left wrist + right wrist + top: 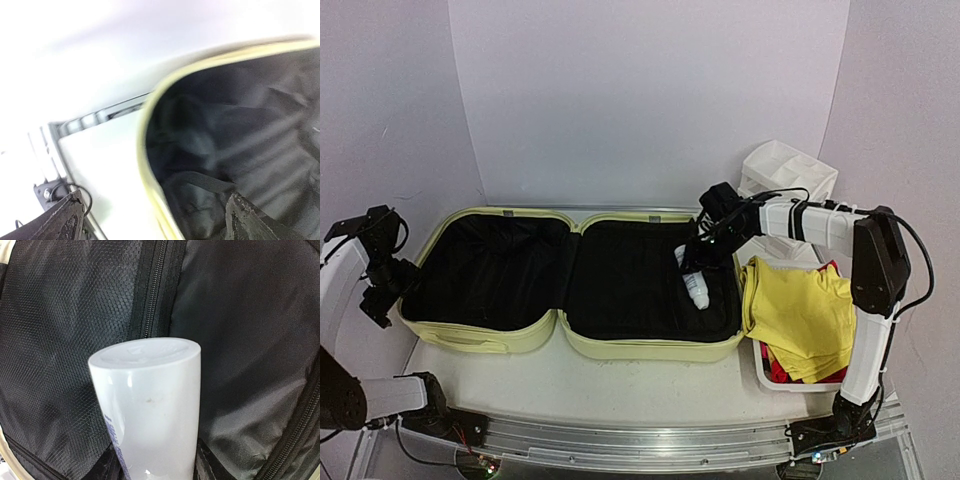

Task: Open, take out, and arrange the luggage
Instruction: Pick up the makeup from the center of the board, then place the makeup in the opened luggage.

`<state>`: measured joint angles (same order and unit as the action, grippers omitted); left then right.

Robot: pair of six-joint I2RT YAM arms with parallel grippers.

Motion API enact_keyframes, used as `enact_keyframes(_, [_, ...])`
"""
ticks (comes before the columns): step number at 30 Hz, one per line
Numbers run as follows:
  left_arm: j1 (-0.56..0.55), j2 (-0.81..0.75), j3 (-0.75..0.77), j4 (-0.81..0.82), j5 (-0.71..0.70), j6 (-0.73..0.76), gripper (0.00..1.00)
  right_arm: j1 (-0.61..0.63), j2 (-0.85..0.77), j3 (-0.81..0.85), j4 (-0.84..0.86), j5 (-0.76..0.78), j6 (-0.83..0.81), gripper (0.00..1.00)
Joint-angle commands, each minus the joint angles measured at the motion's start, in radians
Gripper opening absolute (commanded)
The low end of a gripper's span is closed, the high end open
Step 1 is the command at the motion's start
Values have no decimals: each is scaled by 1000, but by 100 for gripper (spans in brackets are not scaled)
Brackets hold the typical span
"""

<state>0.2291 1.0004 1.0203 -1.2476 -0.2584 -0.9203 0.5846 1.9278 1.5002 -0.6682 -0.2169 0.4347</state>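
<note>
Grips white bottle with right claw at 3 o'clock inside opened yellow-green suitcase; holds left claw wide open at 9 o'clock, seemingly straddling its rim.

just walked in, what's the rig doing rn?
The luggage lies open flat, both black-lined halves facing up. The right claw is shut on a white bottle within the right half; whether it is lifted clear of the lining is hard to tell. The left claw is open at the luggage's left rim, holding nothing. Yellow cloth is piled on a white basket to the right.
</note>
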Motion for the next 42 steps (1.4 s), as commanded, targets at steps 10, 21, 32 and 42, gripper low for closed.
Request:
enact_keyframes(10, [157, 122, -191, 210, 135, -132, 98, -33, -56, -8, 53, -29, -19, 19])
enact_keyframes(21, [173, 142, -268, 371, 149, -228, 68, -37, -26, -32, 55, -41, 49, 19])
enact_keyframes(32, [172, 97, -276, 402, 140, -271, 10, -45, 7, -6, 76, -67, 135, 57])
enact_keyframes(42, [119, -72, -209, 401, 34, -206, 0, -150, -162, -42, 20, 38, 88, 77])
